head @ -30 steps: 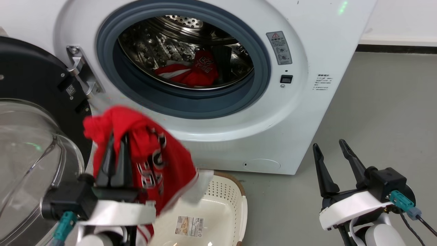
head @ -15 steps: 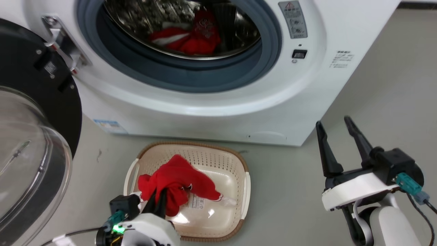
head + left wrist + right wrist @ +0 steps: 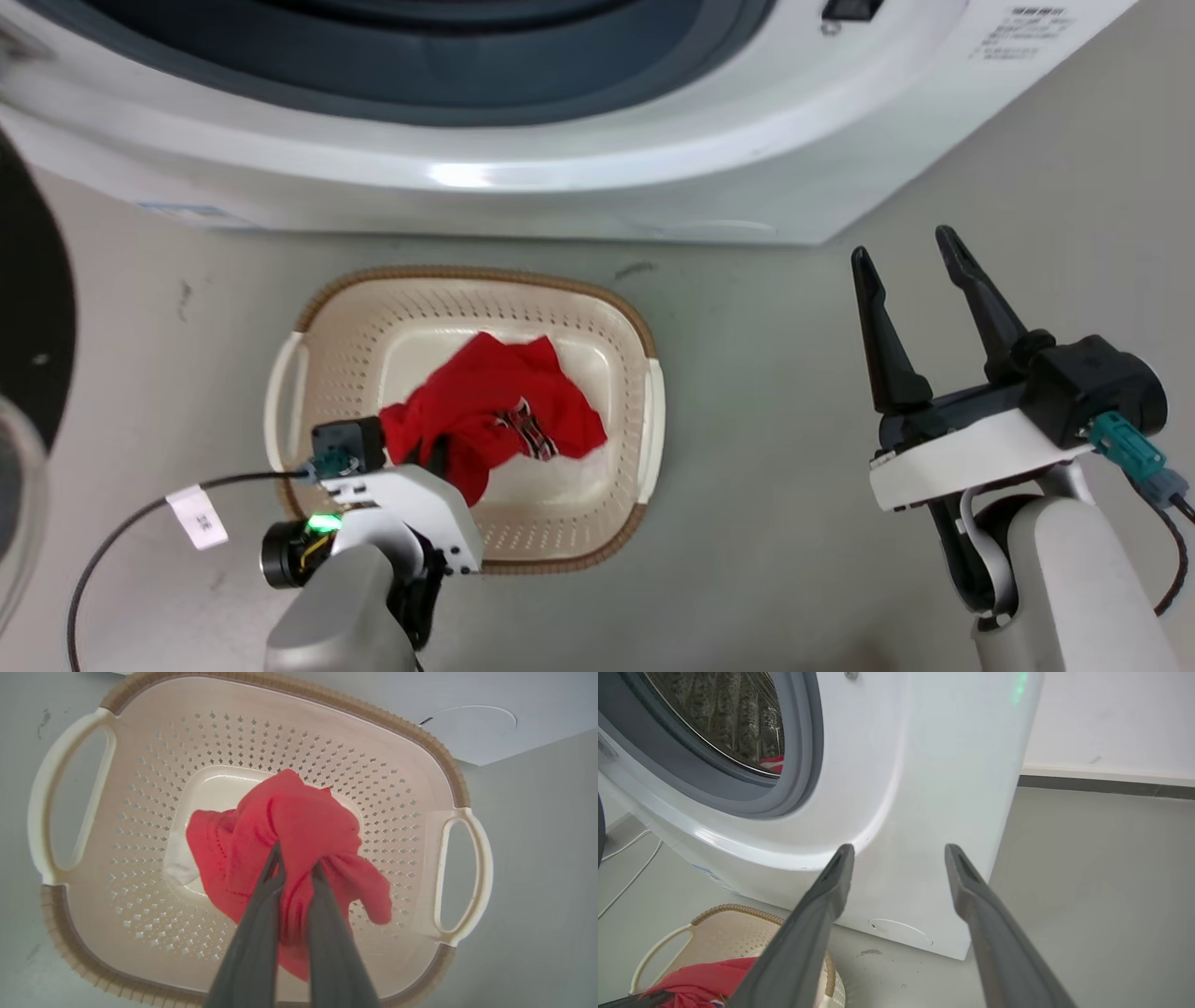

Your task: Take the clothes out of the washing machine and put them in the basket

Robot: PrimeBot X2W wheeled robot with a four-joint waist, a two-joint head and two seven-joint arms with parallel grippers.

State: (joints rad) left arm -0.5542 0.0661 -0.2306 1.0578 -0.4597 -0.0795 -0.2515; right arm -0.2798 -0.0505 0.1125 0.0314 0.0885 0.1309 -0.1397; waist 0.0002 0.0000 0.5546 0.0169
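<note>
Left wrist view: left claw (image 3: 296, 861) clamped on a red garment (image 3: 289, 816), fabric bunched between and over both fingers (image 3: 254, 933). Garment is inside the basket (image 3: 327, 697), over the middle of its bottom. A white trim piece lies against the bottom on that view's left side. Can't tell how much of the rest is resting there. Basket walls are perforated, rim is brown, one handle at each short end.

Head view: basket sits on the floor (image 3: 766, 420) just in front of the washing machine (image 3: 560, 177), with a strip of floor between its far rim and the machine's lower front edge. Black-and-white lettering shows on the garment's top folds. Left arm is over the basket's near-left rim, green light lit on the wrist. Right claw (image 3: 900, 245) is spread wide, gripping nothing, above bare floor well to the right of the basket, near the machine's front right corner.

Right wrist view: right claw's fingers apart, pointing at the machine's front right corner. Through the porthole: steel drum (image 3: 724, 718), more red cloth (image 3: 773, 763) at the drum's lower edge.
</note>
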